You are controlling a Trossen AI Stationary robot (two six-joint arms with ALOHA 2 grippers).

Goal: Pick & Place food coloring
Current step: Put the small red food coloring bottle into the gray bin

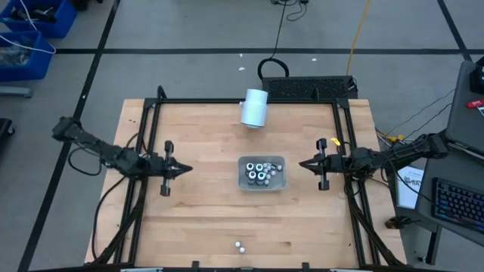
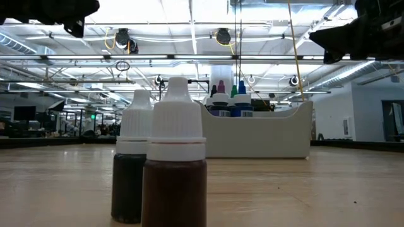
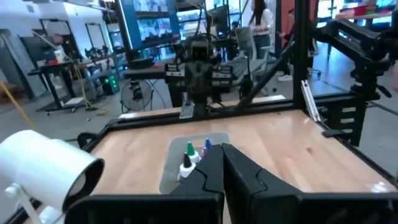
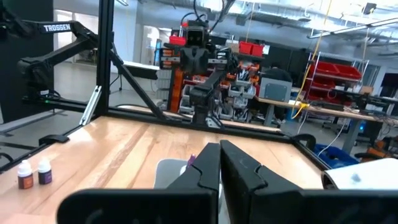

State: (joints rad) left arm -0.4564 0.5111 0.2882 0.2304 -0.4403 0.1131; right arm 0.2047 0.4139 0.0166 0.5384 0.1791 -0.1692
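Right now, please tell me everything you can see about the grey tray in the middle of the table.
The grey tray is a small rectangular tub with low, pale, plastic-looking walls and an open top. It sits flat on the wooden table near its centre, between the two grippers, neither touching it. Inside stand small food coloring bottles, upright and packed together, with caps that show blue, green, purple and white from the side. Two more bottles stand apart near the front edge.

grey tray (image 1: 262, 161) sits mid worktop (image 1: 197, 219), big white cylinder (image 1: 255, 108) lying on its side nr the far edge, blue bins (image 1: 30, 34) on floor beyond, keyboard (image 1: 460, 205) off to the side.
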